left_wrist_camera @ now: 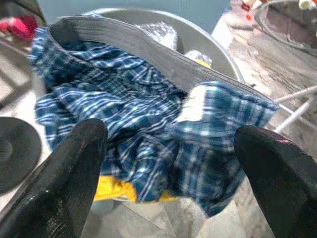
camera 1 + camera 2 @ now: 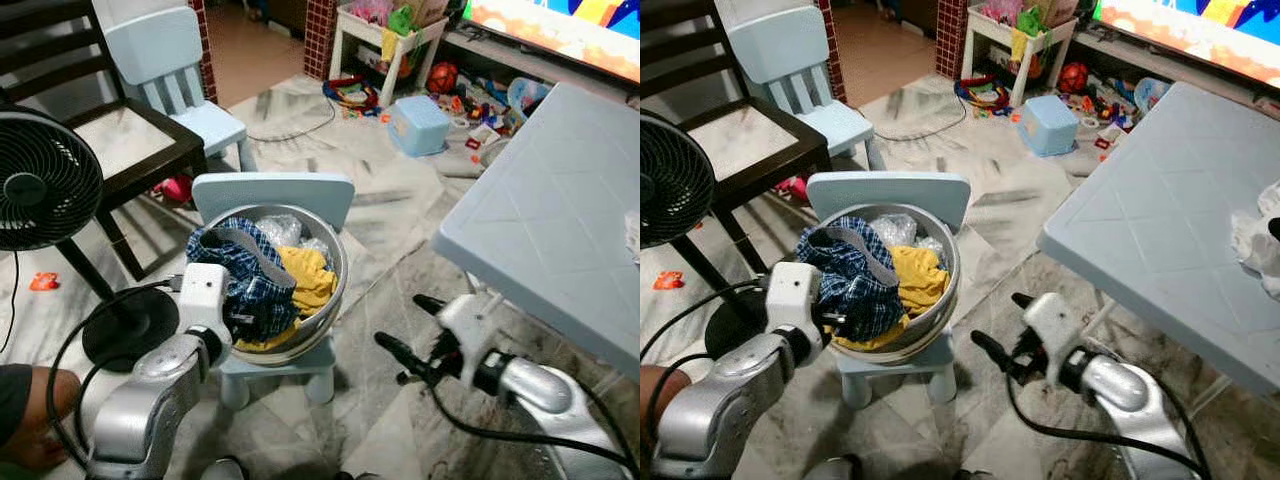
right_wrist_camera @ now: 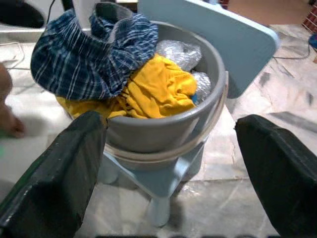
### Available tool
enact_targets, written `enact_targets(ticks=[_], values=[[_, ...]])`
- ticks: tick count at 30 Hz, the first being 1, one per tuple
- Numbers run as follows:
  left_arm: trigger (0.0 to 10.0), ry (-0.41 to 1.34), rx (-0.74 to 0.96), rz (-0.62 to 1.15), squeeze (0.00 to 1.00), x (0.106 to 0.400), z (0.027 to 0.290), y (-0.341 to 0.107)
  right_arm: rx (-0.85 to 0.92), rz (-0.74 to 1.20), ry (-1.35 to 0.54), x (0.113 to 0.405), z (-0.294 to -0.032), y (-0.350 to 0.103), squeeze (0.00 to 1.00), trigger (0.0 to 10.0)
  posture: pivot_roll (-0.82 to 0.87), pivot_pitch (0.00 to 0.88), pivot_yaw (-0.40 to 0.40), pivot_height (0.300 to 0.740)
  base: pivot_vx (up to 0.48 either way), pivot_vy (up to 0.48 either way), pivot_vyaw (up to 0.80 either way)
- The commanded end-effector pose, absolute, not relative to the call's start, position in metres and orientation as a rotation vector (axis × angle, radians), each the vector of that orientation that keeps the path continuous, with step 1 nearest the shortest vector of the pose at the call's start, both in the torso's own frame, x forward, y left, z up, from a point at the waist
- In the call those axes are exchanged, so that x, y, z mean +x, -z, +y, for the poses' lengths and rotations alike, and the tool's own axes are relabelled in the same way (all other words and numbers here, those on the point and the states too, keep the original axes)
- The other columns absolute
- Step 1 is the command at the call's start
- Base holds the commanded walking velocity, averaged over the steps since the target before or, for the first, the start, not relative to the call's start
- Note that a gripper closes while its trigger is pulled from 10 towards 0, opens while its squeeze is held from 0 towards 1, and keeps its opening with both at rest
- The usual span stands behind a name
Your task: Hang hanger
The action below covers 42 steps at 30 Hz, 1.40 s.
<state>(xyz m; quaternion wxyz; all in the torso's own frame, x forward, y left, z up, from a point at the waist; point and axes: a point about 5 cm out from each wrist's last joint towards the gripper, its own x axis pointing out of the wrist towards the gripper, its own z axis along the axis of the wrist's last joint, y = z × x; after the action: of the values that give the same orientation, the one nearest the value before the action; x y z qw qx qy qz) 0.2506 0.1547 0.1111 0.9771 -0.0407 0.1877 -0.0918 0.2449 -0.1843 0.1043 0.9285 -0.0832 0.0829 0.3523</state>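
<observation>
Nearest us, the left gripper (image 1: 168,163) sits right at the near rim of the grey basin (image 2: 335,300), fingers spread wide, with nothing between them; the blue plaid garment (image 1: 148,144) lies just ahead of the tips. The right gripper (image 2: 410,330) hangs to the basin's right, well above the floor and apart from the rim, fingers likewise spread and empty.

Task's thing: we see no hanger anywhere. We judge it may be buried in the laundry or out of frame; cannot tell which.

Step in hand, as we read it: reaching into the basin, probably to clear or lift the plaid piece. To do it well we would close on a thick fold of the plaid near its grey waistband (image 1: 148,47), not on a loose edge, and lift straight up so the yellow cloth (image 3: 158,91) beneath does not drag out. The basin rests on a small pale-blue child's chair (image 2: 275,190), so we would avoid sideways pulls that could tip it. The right gripper could steady the rim.

Hard to make out: crinkled clear plastic (image 3: 178,49) at the basin's far side, contents unclear. What lies under the cloths is hidden. Beyond, a black fan (image 2: 40,185), a second blue chair (image 2: 165,65), the pale table (image 2: 560,230), scattered toys (image 2: 450,95), partly cut off.
</observation>
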Motion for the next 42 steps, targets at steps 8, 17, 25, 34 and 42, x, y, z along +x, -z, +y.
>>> enact_targets(ticks=[8, 17, 25, 34, 42], values=[[10.0, 0.198, 0.032, 0.301, 0.00, 0.236, 0.146, -0.117, -0.141, 0.183, -0.724, 0.238, -0.187, -0.103, 0.00, 10.0, 0.12, 0.141, -0.049, 0.740, 0.000, 0.000, 0.00], [10.0, 0.172, 0.139, 0.249, 0.00, 0.254, 0.157, -0.121, -0.167, 0.179, -0.729, 0.240, -0.183, -0.102, 0.00, 10.0, 0.12, 0.137, -0.051, 0.740, 0.000, 0.000, 0.00], [10.0, 0.211, 0.140, 0.275, 0.00, 0.278, 0.147, -0.112, -0.199, 0.167, -0.740, 0.241, -0.175, -0.104, 0.00, 10.0, 0.10, 0.135, -0.049, 0.740, 0.000, 0.000, 0.00], [10.0, 0.325, 0.088, 0.327, 0.00, 0.284, 0.119, -0.105, -0.222, 0.164, -0.717, 0.241, -0.178, -0.104, 0.00, 10.0, 0.08, 0.134, -0.036, 0.740, 0.000, 0.000, 0.00], [10.0, 0.403, 0.069, 0.333, 0.00, 0.270, 0.100, -0.108, -0.238, 0.159, -0.727, 0.241, -0.171, -0.101, 0.00, 10.0, 0.09, 0.132, -0.034, 0.740, 0.000, 0.000, 0.00]])
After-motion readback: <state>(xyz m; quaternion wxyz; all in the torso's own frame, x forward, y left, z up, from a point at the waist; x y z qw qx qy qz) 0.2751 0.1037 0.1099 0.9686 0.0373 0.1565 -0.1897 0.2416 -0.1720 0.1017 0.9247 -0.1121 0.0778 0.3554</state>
